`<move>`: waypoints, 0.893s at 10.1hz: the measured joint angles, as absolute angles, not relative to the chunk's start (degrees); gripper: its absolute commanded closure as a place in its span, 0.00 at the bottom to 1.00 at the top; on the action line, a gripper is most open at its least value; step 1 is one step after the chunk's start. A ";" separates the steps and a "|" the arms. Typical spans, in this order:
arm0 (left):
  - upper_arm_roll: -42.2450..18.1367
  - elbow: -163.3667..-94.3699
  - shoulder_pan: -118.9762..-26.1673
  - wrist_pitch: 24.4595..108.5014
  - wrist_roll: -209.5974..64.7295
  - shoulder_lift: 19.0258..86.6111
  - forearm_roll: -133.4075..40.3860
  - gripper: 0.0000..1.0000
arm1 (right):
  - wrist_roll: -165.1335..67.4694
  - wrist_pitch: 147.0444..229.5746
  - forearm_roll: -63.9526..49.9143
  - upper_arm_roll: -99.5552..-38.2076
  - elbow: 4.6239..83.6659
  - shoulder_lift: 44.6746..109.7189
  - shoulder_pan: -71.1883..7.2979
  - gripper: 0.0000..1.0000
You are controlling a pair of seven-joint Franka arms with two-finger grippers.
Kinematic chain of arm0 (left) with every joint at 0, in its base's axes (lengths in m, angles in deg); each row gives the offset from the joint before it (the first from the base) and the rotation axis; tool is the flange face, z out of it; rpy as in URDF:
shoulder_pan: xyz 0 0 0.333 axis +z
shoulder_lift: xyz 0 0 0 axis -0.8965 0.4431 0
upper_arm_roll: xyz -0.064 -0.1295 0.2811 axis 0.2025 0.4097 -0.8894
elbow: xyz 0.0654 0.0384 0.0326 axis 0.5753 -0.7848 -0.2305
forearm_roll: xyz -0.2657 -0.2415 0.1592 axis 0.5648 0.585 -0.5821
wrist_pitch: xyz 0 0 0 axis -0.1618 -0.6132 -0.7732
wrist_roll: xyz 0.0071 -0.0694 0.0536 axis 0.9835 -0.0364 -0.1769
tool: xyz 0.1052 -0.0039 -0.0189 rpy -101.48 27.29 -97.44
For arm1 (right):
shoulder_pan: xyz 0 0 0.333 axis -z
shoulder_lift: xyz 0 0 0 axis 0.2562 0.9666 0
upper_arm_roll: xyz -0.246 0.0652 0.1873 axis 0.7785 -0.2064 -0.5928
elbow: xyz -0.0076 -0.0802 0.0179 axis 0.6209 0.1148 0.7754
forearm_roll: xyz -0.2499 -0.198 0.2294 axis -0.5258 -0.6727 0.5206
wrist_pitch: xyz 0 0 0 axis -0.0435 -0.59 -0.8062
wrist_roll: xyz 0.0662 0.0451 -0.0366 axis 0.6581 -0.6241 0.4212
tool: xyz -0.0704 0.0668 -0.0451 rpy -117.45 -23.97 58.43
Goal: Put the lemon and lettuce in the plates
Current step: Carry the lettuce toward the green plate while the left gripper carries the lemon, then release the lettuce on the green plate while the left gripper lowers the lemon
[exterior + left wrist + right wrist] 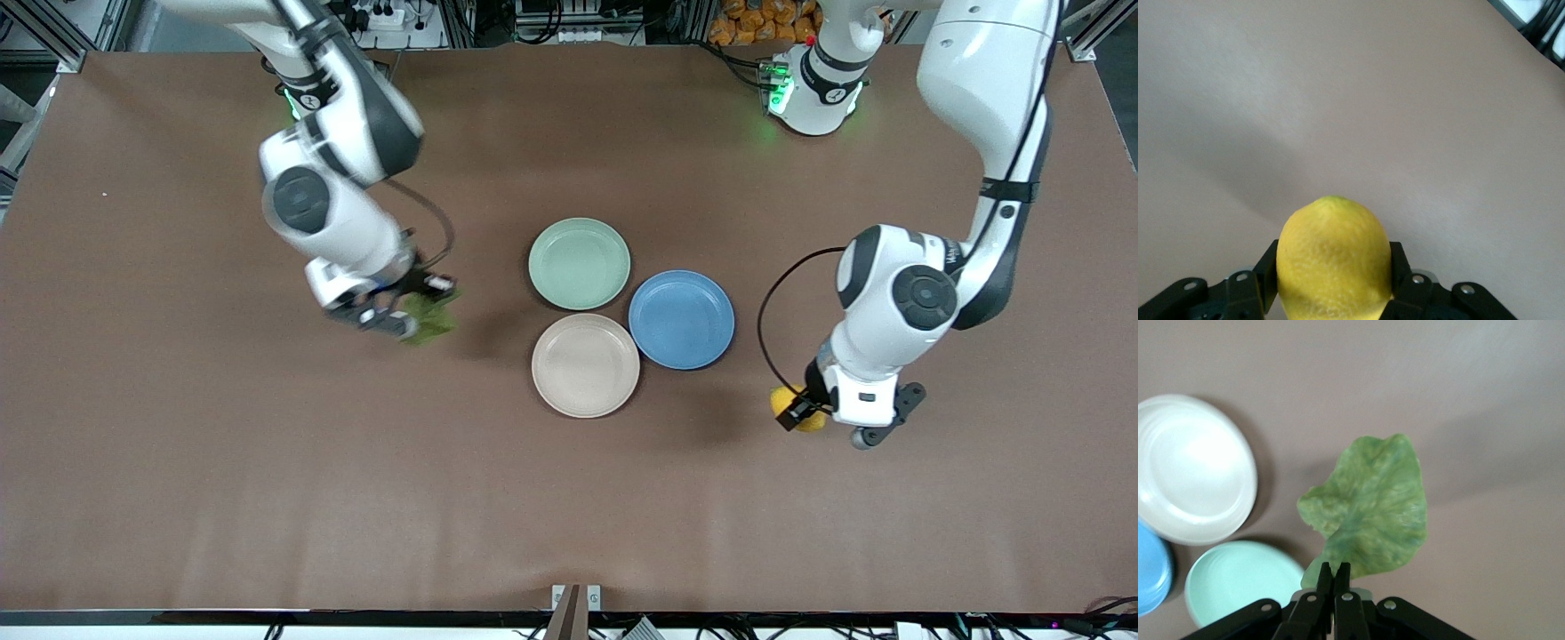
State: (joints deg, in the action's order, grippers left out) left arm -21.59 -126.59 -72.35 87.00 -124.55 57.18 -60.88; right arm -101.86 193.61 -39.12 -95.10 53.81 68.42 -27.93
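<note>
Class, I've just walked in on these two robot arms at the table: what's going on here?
Each arm has picked up one item. The right hand is shut on the stem of the lettuce, holding it over bare table toward the right arm's end. The left hand grips the lemon over bare table toward the left arm's end. The mint plate, beige plate and blue plate sit clustered mid-table, all empty.

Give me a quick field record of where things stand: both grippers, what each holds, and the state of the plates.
left gripper: shut on the lemon, over bare table toward the left arm's end
right gripper: shut on the lettuce by its stem, over bare table toward the right arm's end
mint plate: empty
beige plate: empty, nearer the front camera than the mint one
blue plate: empty, beside both
</note>
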 measured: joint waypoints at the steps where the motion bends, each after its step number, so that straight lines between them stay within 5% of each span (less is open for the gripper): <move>1: -21.53 -126.24 -73.97 86.99 -126.89 57.81 -60.88 1.00 | -107.50 193.88 -39.74 -95.70 53.85 68.42 -31.90 1.00; 6: -21.42 -121.09 -83.99 87.00 -138.54 63.34 -60.88 1.00 | -133.19 205.14 -50.96 -95.69 55.10 75.38 -48.73 0.95; 8: -21.42 -119.05 -86.81 87.07 -140.87 65.18 -60.85 1.00 | -141.29 207.28 -57.58 -95.59 51.44 82.65 -50.29 0.01; 9: -21.43 -117.79 -88.23 87.13 -142.34 66.41 -60.84 1.00 | -143.14 207.19 -59.12 -95.54 48.18 86.02 -50.41 0.00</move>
State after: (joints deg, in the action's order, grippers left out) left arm -21.43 -117.79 -88.23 87.13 -142.34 66.41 -60.84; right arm -143.14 207.19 -59.12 -95.54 48.18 86.02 -50.41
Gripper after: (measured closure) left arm 0.335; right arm 0.855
